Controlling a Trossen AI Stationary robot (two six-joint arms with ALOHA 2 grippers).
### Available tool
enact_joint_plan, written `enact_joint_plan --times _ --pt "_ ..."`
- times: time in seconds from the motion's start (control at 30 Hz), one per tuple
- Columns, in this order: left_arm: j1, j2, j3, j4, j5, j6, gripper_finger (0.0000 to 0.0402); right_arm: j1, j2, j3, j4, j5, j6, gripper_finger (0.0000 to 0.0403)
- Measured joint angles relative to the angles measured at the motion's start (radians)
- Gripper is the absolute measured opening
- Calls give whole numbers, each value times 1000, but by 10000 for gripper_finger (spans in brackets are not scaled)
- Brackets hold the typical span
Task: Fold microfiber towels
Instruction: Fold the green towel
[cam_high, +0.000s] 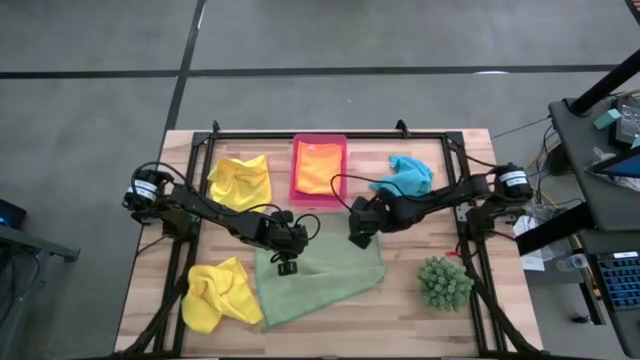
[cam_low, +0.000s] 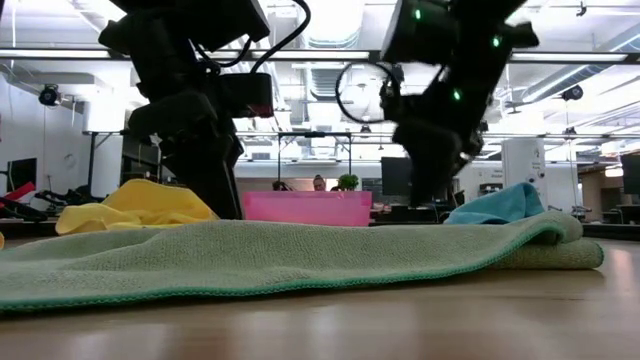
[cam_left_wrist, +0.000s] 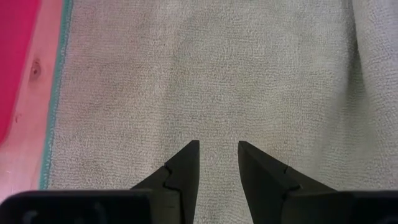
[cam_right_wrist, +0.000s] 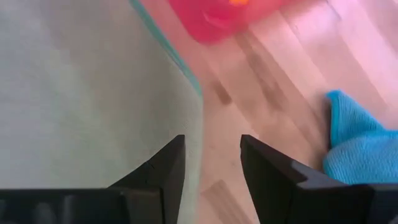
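Note:
A light green towel lies spread on the table's middle, near the front. In the low view its right end is doubled over. My left gripper is open, pointing down over the towel's far left part. My right gripper is open over the towel's far right corner, its fingers either side of the edge. Two yellow towels lie crumpled at far left and near left. An orange towel lies in the pink tray. A turquoise towel lies far right.
A spiky green plant stands near the right front. A black frame runs around the work area. Bare wood shows between the green towel and the turquoise one.

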Motion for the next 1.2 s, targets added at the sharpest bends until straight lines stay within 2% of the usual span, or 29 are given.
enact_joint_plan --times 0.3,0.53,0.67,0.93,1.07,1.2 --pt "0 0 0 2 -1 1 95 -2 45 -59 112 -124 5 146" --pt "0 0 0 3 -11 1 96 74 54 -46 303 -243 -44 140" --pt "0 0 0 3 -11 0 95 129 55 -40 368 -246 -43 139" --pt "0 0 0 3 -11 0 95 155 37 -32 344 -237 -47 139" --pt "0 0 0 3 -11 1 95 170 36 -31 339 -231 -219 139" --pt "0 0 0 3 -11 0 96 211 65 -31 418 -141 -305 139"
